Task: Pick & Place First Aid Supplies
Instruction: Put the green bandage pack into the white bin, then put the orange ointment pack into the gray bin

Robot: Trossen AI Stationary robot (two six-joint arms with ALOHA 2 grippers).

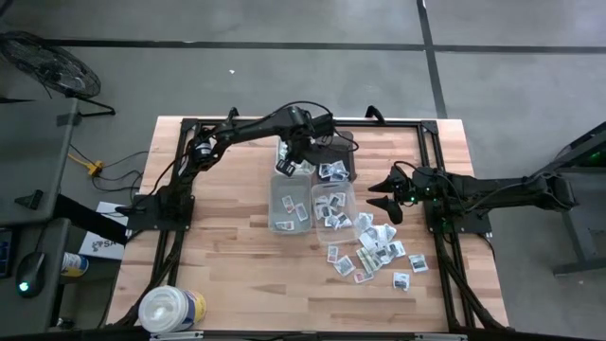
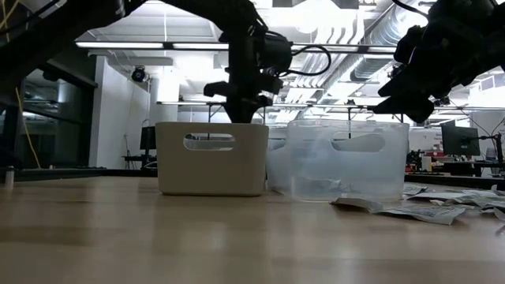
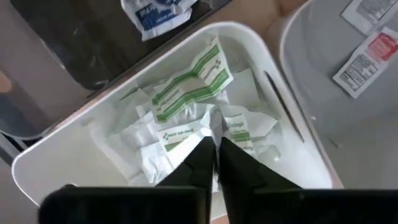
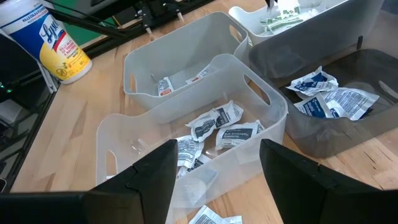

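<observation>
Wooden surface (image 1: 237, 275) first, with open workshop floor around it. Carrying four bins clustered mid-surface and a big round tub (image 1: 170, 309) at the near left corner, well apart from the rest.

Sorting judged partly done:
- white bin (image 2: 211, 177): stocked with a heap of green-printed packets (image 3: 186, 87).
- dark bin (image 4: 323, 140): holding a few blue-printed packets (image 4: 329, 99).
- nearer clear bin (image 4: 261, 124): holding several black-printed packets (image 4: 227, 124).
- farther clear bin (image 4: 143, 81): holding only three small packets.

Still left: loose packets (image 1: 379, 251), more than a dozen, scattered flat on the surface just beside the clear bins, toward the right front. Plenty of picking to go, by that count.

Left gripper (image 3: 216, 165) poised directly above the white bin, fingers pinched almost together over the green heap; cannot tell whether a packet is caught between them. Probably mid-drop or just at release, judging by position.

Right gripper (image 4: 217, 149) partly open and empty, hovering off the surface beside the nearer clear bin and close to the loose pile. Well placed to reach down for a next packet.
</observation>
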